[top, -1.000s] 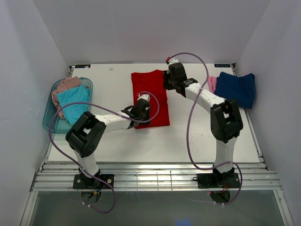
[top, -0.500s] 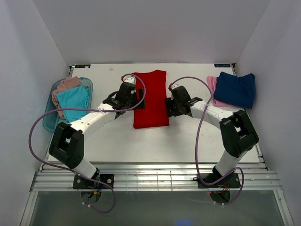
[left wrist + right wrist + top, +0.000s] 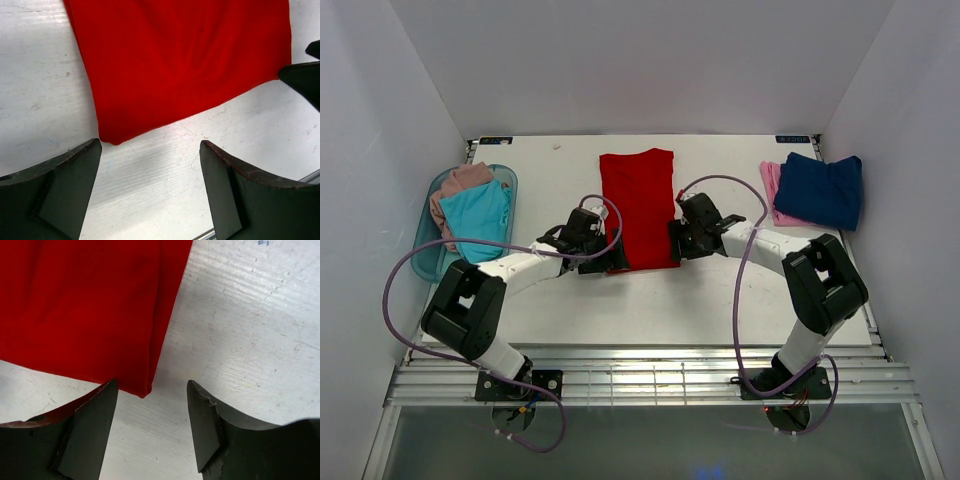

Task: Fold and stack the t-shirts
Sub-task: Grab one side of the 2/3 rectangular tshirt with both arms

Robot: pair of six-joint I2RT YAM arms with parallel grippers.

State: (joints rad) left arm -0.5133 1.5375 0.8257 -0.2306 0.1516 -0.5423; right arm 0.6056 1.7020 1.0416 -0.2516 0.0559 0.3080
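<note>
One table [image 3: 720, 300] holds five shirts: the red shirt [image 3: 638, 205] flat mid-table, the navy shirt [image 3: 825, 188] atop the light pink shirt [image 3: 772, 180] far right, the turquoise shirt [image 3: 478, 215] and beige shirt [image 3: 460, 182] in one tub [image 3: 425, 255] on the left. The left gripper [image 3: 150, 145] and right gripper [image 3: 152, 382] both gape empty at the red shirt's near corners.

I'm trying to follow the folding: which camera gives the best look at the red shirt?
The top external view: it alone shows the whole red t-shirt, lying as a long narrow strip. The left wrist view catches only its near hem, and the right wrist view only one near corner with a folded side edge.
</note>
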